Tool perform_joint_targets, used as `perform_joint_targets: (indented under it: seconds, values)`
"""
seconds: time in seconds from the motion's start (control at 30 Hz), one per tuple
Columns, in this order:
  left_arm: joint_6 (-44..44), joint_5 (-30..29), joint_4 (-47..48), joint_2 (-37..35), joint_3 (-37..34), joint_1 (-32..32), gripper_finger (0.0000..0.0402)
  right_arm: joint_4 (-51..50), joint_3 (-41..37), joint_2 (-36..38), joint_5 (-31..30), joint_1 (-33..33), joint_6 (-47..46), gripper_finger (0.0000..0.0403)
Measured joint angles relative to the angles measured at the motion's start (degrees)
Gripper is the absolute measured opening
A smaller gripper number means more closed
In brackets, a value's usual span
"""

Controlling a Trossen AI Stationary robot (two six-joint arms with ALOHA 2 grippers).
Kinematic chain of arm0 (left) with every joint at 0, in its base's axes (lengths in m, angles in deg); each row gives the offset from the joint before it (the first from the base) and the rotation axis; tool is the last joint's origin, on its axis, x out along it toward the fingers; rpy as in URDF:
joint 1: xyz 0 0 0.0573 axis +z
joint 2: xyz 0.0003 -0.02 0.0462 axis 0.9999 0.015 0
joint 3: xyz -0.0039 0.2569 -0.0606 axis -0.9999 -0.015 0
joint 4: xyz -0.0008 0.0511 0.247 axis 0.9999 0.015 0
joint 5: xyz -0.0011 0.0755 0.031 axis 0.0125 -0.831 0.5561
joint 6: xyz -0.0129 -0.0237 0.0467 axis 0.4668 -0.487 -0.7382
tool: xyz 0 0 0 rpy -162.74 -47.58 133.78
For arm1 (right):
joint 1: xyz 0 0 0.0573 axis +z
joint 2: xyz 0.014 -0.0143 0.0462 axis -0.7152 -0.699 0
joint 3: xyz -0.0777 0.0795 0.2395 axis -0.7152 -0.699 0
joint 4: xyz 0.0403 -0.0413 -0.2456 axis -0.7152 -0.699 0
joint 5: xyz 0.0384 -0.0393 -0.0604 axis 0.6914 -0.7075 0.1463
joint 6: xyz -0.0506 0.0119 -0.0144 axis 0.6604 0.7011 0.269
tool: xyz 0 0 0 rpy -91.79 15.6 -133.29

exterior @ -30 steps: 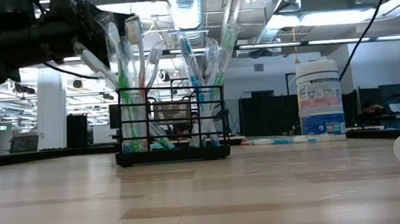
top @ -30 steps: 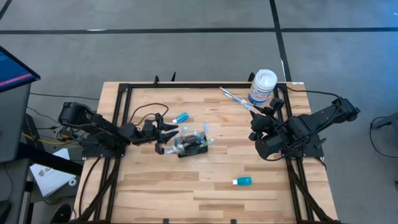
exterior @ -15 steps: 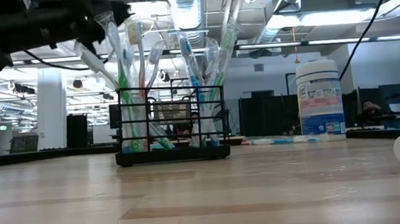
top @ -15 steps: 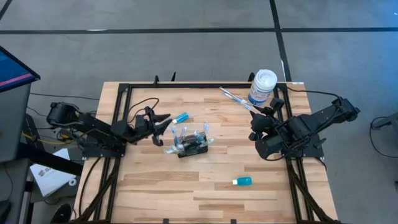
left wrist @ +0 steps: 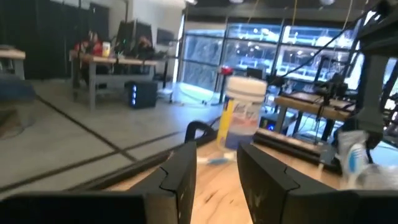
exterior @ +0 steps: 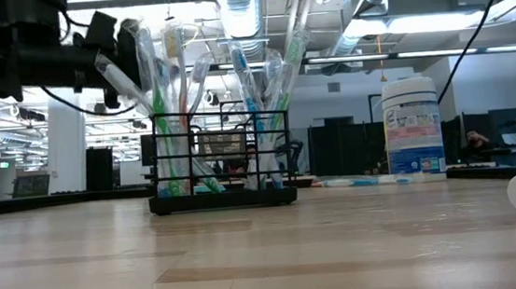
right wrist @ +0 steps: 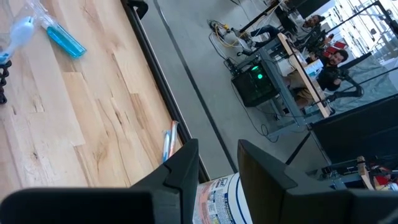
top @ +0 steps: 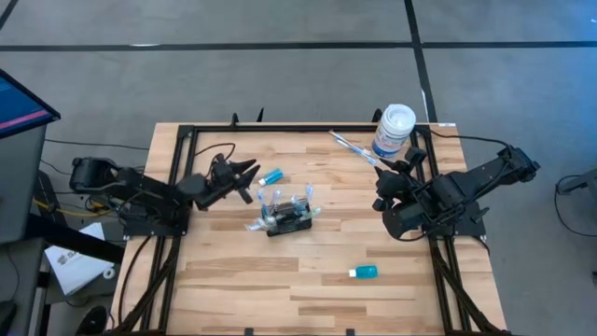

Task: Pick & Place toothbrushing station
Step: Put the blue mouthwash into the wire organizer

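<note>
- My left gripper (top: pixel 244 174) hangs above the table, just left of the toothbrushing station (top: pixel 286 216) and apart from it; its fingers (left wrist: pixel 180 171) stand a little apart with nothing between them.
- Open wood lies beneath and in front of that gripper. A small blue tube (top: pixel 271 175) sits just beside its tip, toward the far edge.
- The toothbrushing station stands upright near the middle of the table (top: pixel 308 289), its black mesh compartments full of brushes, touched by neither arm.
- In front of the station the boards are open, apart from a white-capped blue tube (top: pixel 364 272) lying toward the right.
- My right gripper (top: pixel 403 168) waits by the right rail, fingers (right wrist: pixel 180 169) slightly parted and holding nothing.
- Just beyond it, the white canister (top: pixel 394 130) stands at the far right corner, with two loose toothbrushes (top: pixel 353 147) lying beside it.
</note>
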Motion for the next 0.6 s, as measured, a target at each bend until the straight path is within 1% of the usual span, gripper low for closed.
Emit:
perform_joint_targets:
  seconds: [0.17,0.3,0.6]
  values:
    - [4.5,4.2,5.9,0.0,0.0,4.7,0.0108,0.0,0.0,0.0,0.0,0.0,0.0,0.0102]
    - [7.6,6.7,11.6,0.0,0.0,6.9,0.0108,0.0,0.0,0.0,0.0,0.0,0.0,0.0102]
    - [8.6,6.6,21.5,0.1,0.0,7.1,0.0108,0.0,0.0,0.0,0.0,-0.1,-0.2,0.0102]
